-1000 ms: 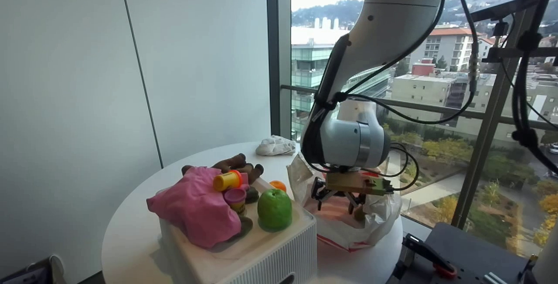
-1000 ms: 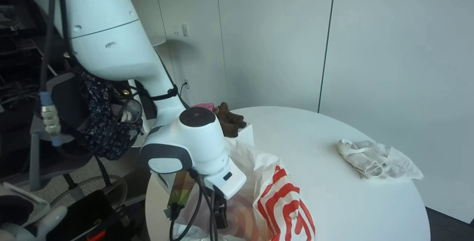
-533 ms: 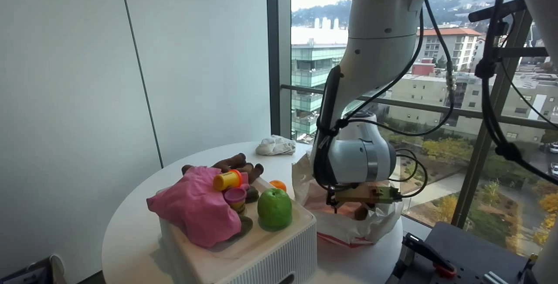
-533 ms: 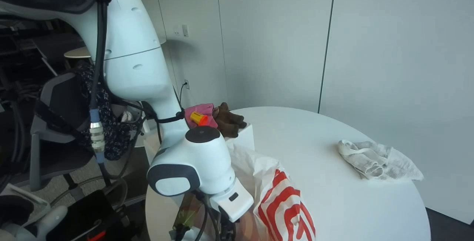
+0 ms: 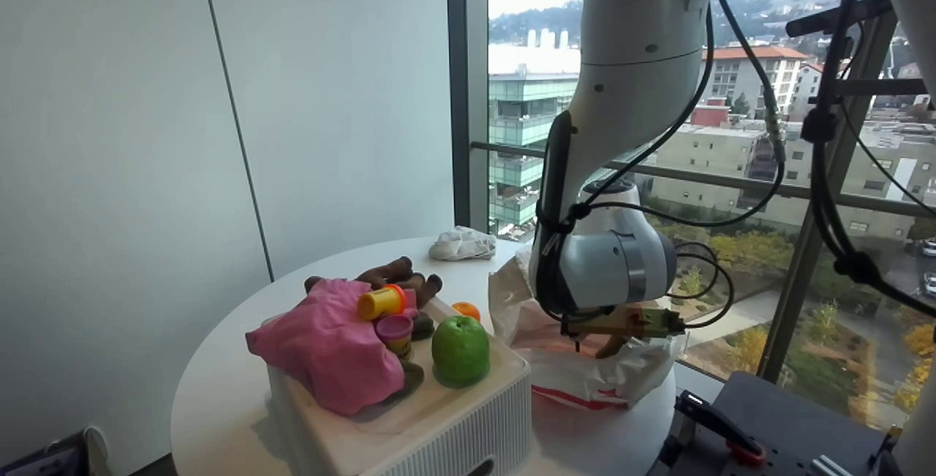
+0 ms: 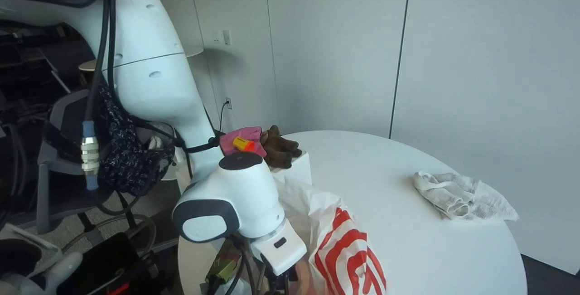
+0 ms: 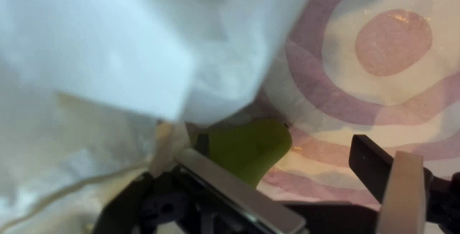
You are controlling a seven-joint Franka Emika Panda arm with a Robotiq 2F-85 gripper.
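Note:
A green pear-shaped item (image 7: 248,144) lies inside the white plastic bag (image 5: 585,381) with red rings, which stands on the round table in both exterior views. My gripper (image 7: 285,151) is down in the bag mouth, its jaws wide apart. In the wrist view the left fingertip stands against or just beside the green item; contact cannot be told. The right fingertip is well apart from it, over the ringed bag wall. A fold of white bag film (image 7: 143,47) covers the upper left of that view. Most of the fingers are hidden in both exterior views.
Beside the bag stands a white box (image 5: 468,425) bearing a pink cloth (image 5: 333,344), a yellow tub (image 5: 382,302), a purple-lidded tub (image 5: 395,335), a green fruit (image 5: 461,350) and a brown plush (image 6: 278,147). An orange fruit (image 5: 466,309) shows behind it. A crumpled white cloth (image 6: 462,195) lies farther off.
Over the last second my gripper has moved mostly sideways at the bag mouth, and its fingers have mostly gone from sight. Lately the wrist has shifted slightly sideways. The jaws have stayed apart.

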